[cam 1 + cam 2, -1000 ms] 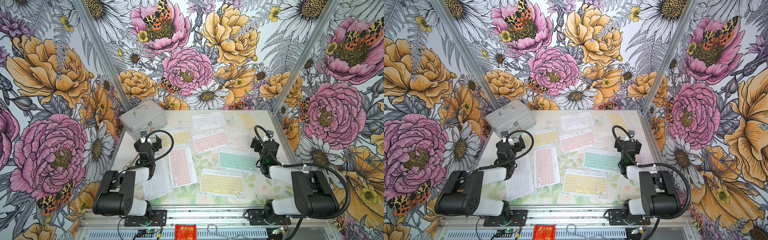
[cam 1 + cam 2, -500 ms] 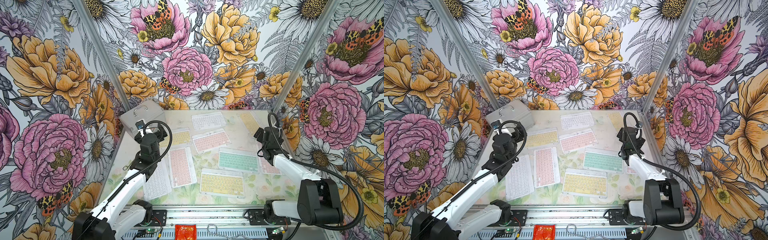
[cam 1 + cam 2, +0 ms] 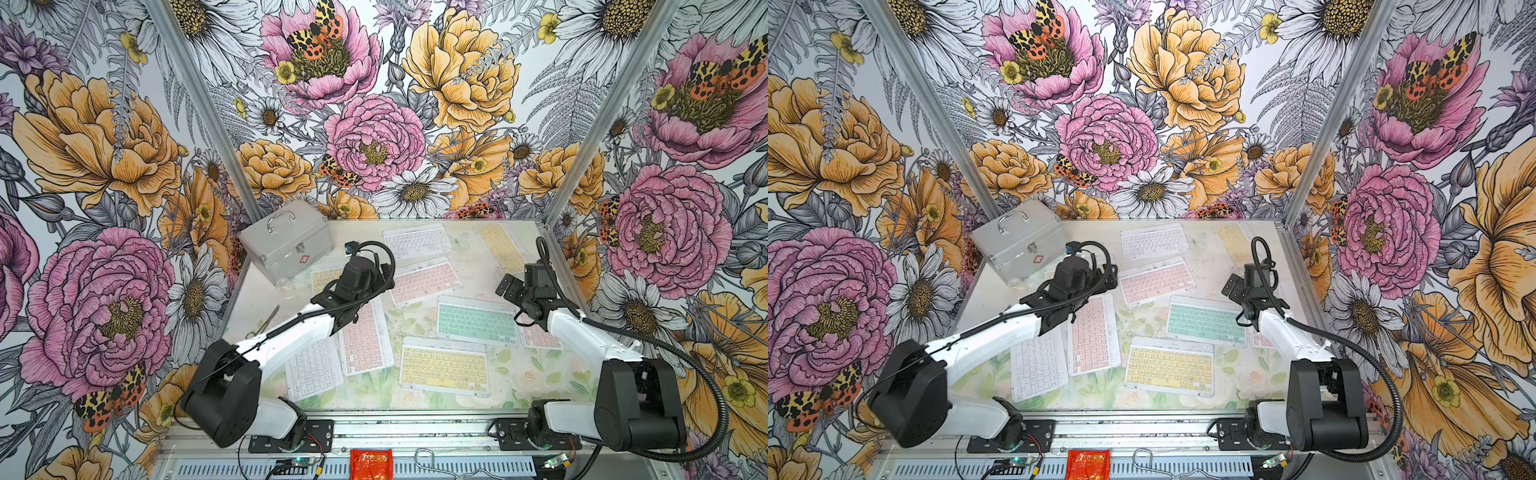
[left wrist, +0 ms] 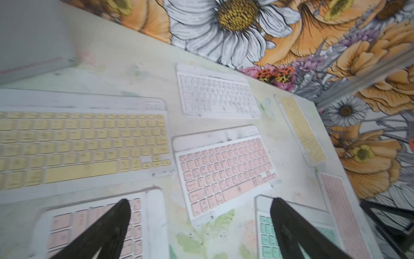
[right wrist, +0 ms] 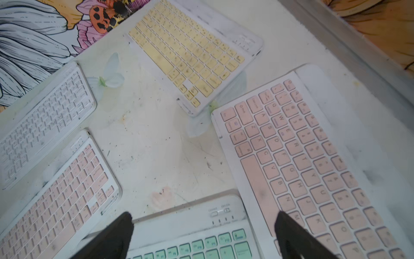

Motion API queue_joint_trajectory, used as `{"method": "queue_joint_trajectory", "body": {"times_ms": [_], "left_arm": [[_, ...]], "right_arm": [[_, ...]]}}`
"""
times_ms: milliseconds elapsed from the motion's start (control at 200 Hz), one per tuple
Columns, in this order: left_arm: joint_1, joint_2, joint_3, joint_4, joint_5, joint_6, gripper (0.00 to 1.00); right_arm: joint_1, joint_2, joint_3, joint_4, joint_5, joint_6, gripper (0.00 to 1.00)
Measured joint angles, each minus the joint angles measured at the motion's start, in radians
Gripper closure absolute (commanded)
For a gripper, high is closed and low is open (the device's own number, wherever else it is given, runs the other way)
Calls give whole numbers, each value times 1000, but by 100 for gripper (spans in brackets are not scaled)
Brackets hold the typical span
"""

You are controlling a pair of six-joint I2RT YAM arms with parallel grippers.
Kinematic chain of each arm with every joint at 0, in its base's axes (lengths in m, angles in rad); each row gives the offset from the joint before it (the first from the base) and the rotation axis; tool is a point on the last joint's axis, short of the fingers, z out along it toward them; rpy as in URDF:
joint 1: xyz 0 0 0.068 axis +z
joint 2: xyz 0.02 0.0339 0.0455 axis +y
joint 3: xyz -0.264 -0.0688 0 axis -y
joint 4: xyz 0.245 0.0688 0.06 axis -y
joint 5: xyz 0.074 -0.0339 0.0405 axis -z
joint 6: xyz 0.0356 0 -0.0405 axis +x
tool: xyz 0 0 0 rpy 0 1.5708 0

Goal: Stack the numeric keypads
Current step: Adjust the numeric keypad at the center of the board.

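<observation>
Several compact keyboards lie flat and apart on the table, none on another. Both top views show a white one [image 3: 417, 241], a pink one [image 3: 424, 280], a mint one [image 3: 476, 322] [image 3: 1204, 320] and a yellow one [image 3: 444, 370]. My left gripper [image 3: 376, 274] [image 4: 200, 203] hovers open over the gap between an upright pink keyboard [image 4: 96, 224] and the mint one [image 4: 266, 233], holding nothing. My right gripper [image 3: 509, 286] [image 5: 202, 216] hangs open above the mint keyboard's top edge [image 5: 183, 222], beside a pink keyboard [image 5: 302, 157]. My left arm partly covers a yellow keyboard [image 3: 324, 276].
A silver metal case [image 3: 286, 239] with a handle stands at the back left corner. Scissors [image 3: 266, 322] and a small clear object [image 3: 286, 284] lie near the left edge. Metal posts and flowered walls close in three sides. A red packet [image 3: 371, 463] lies on the front rail.
The left gripper has moved slightly up and across toward the middle, while the right one has shifted only a little. The left gripper went furthest, over the middle keyboards. Both grippers stayed open.
</observation>
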Motion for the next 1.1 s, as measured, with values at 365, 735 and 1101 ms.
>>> {"method": "queue_joint_trajectory", "body": {"times_ms": [365, 735, 1101], "left_arm": [[-188, 431, 314, -2, 344, -98, 1], [-199, 539, 345, 0, 461, -142, 1], [-175, 539, 290, 10, 472, -148, 1]], "right_arm": [[-12, 0, -67, -100, -124, 20, 0], [-12, 32, -106, -117, -156, 38, 0], [-11, 32, -115, -113, -161, 38, 0]]}}
